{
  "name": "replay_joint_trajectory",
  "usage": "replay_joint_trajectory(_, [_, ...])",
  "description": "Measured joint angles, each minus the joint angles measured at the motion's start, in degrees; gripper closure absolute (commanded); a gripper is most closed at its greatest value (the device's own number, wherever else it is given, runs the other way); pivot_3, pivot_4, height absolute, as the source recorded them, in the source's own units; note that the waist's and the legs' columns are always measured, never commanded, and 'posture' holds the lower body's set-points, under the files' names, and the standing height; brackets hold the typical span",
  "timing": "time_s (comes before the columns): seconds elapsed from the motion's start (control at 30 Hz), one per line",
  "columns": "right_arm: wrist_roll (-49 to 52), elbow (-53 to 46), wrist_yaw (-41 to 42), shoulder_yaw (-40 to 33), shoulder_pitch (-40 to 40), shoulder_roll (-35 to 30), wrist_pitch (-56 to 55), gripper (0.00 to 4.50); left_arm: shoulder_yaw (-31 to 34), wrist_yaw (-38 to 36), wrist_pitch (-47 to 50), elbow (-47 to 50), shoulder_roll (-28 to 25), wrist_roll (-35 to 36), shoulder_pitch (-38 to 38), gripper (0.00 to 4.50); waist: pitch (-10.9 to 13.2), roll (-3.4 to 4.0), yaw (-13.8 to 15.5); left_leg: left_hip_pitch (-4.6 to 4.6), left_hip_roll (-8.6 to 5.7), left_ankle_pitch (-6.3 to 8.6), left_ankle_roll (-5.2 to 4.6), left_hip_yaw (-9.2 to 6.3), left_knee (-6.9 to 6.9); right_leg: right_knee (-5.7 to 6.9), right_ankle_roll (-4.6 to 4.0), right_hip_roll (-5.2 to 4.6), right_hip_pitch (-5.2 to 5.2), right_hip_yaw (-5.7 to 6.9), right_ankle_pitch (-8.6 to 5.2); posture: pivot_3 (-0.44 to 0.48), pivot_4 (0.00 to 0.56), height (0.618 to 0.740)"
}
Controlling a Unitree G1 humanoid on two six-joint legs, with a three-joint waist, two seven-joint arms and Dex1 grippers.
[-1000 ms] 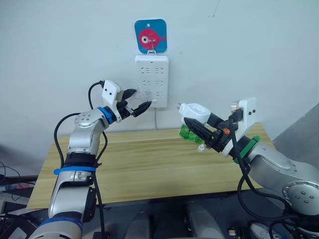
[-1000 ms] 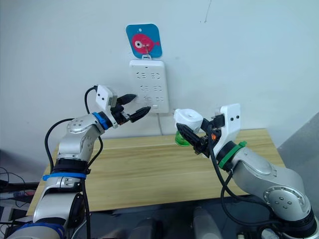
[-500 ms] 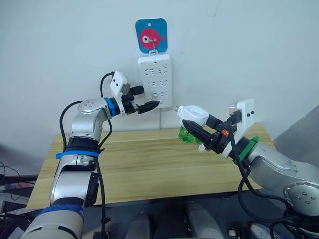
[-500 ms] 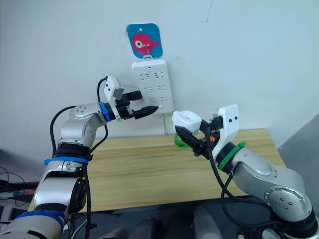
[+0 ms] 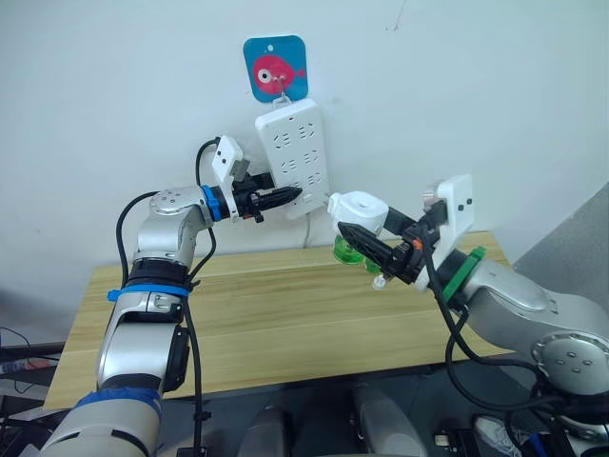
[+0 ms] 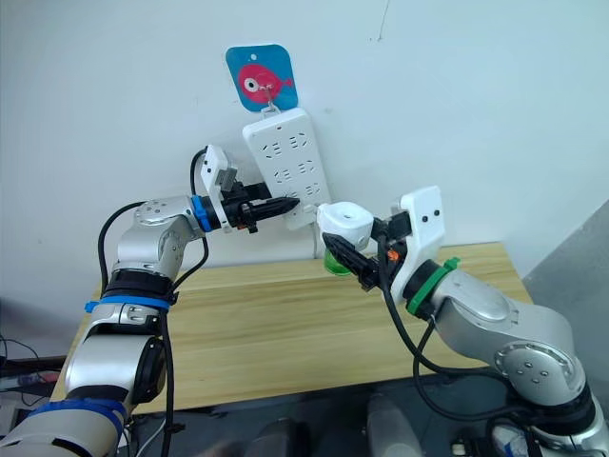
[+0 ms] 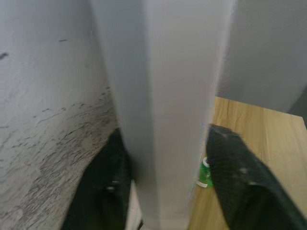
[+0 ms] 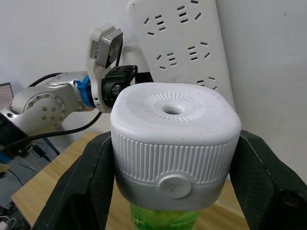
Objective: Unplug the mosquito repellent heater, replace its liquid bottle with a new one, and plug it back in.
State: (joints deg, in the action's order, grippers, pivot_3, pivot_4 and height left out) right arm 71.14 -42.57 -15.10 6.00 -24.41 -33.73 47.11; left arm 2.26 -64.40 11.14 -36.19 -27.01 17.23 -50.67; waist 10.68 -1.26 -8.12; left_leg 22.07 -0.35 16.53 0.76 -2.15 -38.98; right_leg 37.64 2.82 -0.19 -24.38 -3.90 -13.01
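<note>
Power strip (image 5: 297,150) above table (image 5: 266,314), heater (image 5: 358,213) right

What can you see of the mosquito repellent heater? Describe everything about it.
The mosquito repellent heater is a small rounded white plastic unit with a ribbed band, a round button and a round top vent. A green liquid bottle hangs beneath it. The right gripper clamps its sides, holding it unplugged in the air above the table, close beside the power strip.
</note>
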Motion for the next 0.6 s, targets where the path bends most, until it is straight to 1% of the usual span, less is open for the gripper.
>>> replay_joint_trajectory(0.13, [-5.7, 2.7, -0.1, 3.3, -4.1, 1.8, 2.8, 1.54, 0.2, 0.0, 0.0, -0.1, 0.0, -0.1, -0.1, 3.19, 0.0, 0.00, 0.0, 0.05, -0.01, 0.00, 0.00, -0.02, 0.01, 0.00, -0.01, -0.01, -0.05, 0.00, 0.01, -0.230, 0.156, 0.733])
replay_joint_trajectory(0.2, [-10.7, 4.4, 0.0, 5.9, -6.6, 3.5, 3.6, 1.54, 0.2, 0.0, 0.2, -0.1, 0.0, -0.1, -0.1, 3.19, 0.0, 0.00, 0.0, 0.06, -0.01, 0.00, 0.00, -0.06, 0.00, 0.02, -0.01, -0.02, -0.06, 0.03, 0.01, -0.230, 0.156, 0.733])
replay_joint_trajectory(0.33, [-21.6, 9.6, 0.2, 10.9, -9.7, 8.9, 3.3, 1.54, 0.2, -0.1, 1.0, 0.0, 0.0, -0.2, -0.3, 3.19, 0.0, 0.00, 0.0, 0.05, -0.01, 0.00, 0.01, -0.09, -0.02, 0.07, -0.02, -0.03, -0.06, 0.07, 0.01, -0.227, 0.158, 0.733])
replay_joint_trajectory(0.43, [-29.0, 12.9, 1.5, 12.7, -10.4, 11.7, 2.1, 1.54, 0.2, -0.1, 2.0, 0.6, 0.0, -0.2, -0.2, 3.19, 0.0, 0.00, 0.0, 0.06, -0.05, 0.00, 0.01, -0.10, -0.02, 0.08, -0.02, -0.10, -0.06, 0.11, 0.02, -0.220, 0.158, 0.733])
replay_joint_trajectory(0.6, [-36.3, 15.2, 4.5, 13.0, -9.9, 14.4, 0.8, 1.54, 0.2, 0.1, 3.4, 2.2, 0.0, -0.1, 0.2, 3.19, 0.0, 0.00, 0.0, 0.08, -0.07, 0.00, 0.01, -0.19, -0.01, 0.10, -0.03, -0.18, -0.06, 0.18, 0.02, -0.216, 0.158, 0.733])
